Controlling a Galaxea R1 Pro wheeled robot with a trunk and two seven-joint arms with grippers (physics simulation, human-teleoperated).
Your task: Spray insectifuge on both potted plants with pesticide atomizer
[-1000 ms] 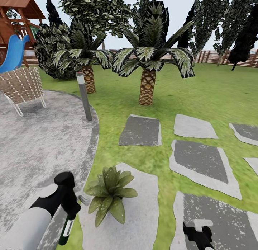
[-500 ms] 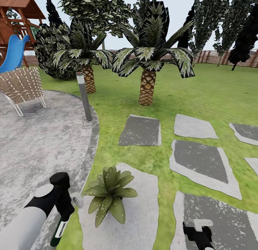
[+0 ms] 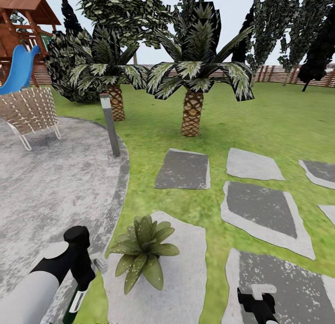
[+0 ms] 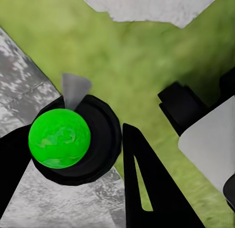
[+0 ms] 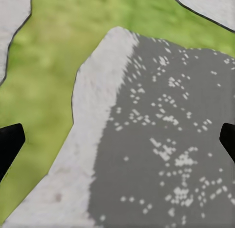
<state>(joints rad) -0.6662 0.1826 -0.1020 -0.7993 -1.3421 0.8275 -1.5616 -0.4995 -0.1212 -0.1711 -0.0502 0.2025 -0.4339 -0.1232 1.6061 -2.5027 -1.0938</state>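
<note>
Down at my left side, the left gripper [image 3: 80, 274] is clenched on the spray bottle [image 3: 73, 300], which hangs below the fingers with its white label showing and its dark base pointing at the ground. Over the last second that arm has drawn back and a little away from the potted plant [image 3: 142, 252]; the bottle was just beside the leaves and now sits further off, over the edge where the stone patio [image 3: 51, 184] meets the grass. The whitish nozzle [image 3: 100, 262] still points toward the plant, so I judge I am setting a spraying angle rather than giving up on it. In the left wrist view the bottle's round green-topped end [image 4: 59, 138] sits between the dark fingers [image 4: 147, 189].

My left forearm slants up from the lower corner, wrist bent so the bottle hangs nearly upright. The right gripper [image 3: 257, 306] rests low over a grey paving slab [image 3: 274, 277], released and holding nothing.

Further out stand a lamp post [image 3: 110, 124], a wicker chair [image 3: 29, 112], two palms [image 3: 191, 82] and the slatted fence [image 3: 288, 74]. One potted plant is visible to me.
</note>
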